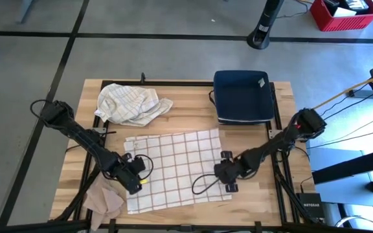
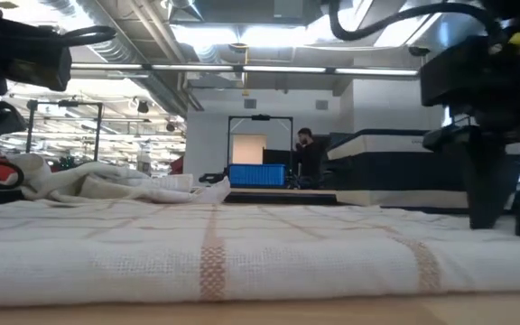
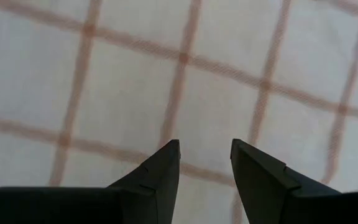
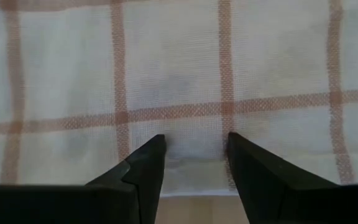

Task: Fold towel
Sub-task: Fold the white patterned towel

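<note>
A white towel with a thin tan check lies spread flat on the middle of the wooden table and fills the foreground of the low view. My left gripper is open and low over the towel's left edge; its wrist view shows the two fingers apart above checked cloth. My right gripper is open and low at the towel's right edge; in its wrist view the fingers stand just inside the hem, with bare wood beyond it. My left gripper points down at the towel near its left edge, fingers apart; I cannot tell whether the tips touch the cloth. My right gripper points down just inside the towel's right hem, fingers apart; I cannot tell whether the tips touch.
A crumpled pale towel pile lies at the far left of the table. A dark blue tray sits at the far right. A tan cloth lies at the near left corner. A black cable loops over the towel near my right gripper.
</note>
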{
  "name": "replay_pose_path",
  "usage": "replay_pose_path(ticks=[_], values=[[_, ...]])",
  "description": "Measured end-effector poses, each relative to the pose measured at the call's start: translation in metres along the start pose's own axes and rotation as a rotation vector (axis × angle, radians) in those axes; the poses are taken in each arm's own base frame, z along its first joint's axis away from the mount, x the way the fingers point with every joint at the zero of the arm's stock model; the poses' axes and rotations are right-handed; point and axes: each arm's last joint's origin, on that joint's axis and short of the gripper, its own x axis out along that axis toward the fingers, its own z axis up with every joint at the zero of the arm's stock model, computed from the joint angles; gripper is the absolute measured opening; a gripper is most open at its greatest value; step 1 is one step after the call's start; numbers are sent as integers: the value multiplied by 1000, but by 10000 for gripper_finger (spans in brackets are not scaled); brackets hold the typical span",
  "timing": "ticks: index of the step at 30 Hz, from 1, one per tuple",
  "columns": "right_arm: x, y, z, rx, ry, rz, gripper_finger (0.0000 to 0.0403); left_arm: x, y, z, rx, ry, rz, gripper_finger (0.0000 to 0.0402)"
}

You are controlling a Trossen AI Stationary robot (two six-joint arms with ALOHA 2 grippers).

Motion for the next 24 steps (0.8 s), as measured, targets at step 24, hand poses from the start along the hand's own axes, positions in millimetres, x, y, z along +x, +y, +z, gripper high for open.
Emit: replay_pose_path(ticks=[24], values=[[-65, 20, -8, 209, -131, 114, 187, -9, -1, 36, 266, -17, -28, 165]])
